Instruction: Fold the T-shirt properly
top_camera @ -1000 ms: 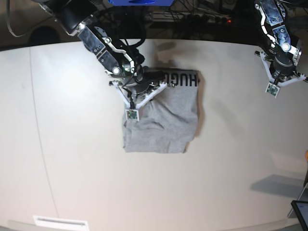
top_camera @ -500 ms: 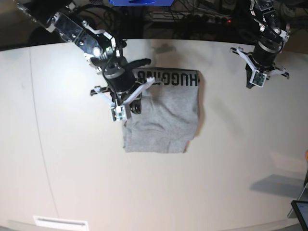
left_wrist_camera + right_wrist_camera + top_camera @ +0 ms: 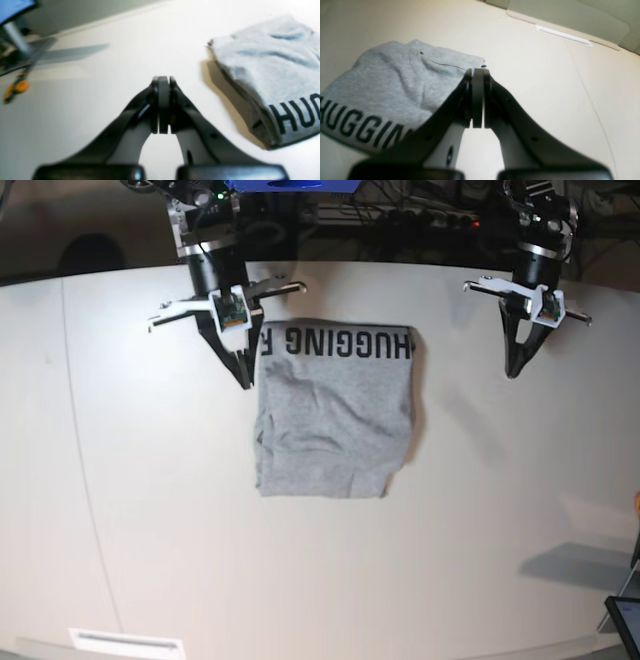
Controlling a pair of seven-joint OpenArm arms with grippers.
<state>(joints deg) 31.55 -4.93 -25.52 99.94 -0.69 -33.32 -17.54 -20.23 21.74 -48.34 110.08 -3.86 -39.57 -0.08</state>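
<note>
Your T-shirt (image 3: 335,415) lies folded on the surface (image 3: 150,510) — so both the left gripper (image 3: 512,372) and right gripper (image 3: 243,380) hang closed, holding nothing, clear beside it.

A broad, smooth off-white bench (image 3: 320,560) fills the base view. A flat white rectangular strip (image 3: 127,643) lies at its near left edge, and a dark tablet-like corner (image 3: 624,616) shows at the right. A blurred orange-and-black tool (image 3: 15,89) lies at the left of the left wrist view.
</note>
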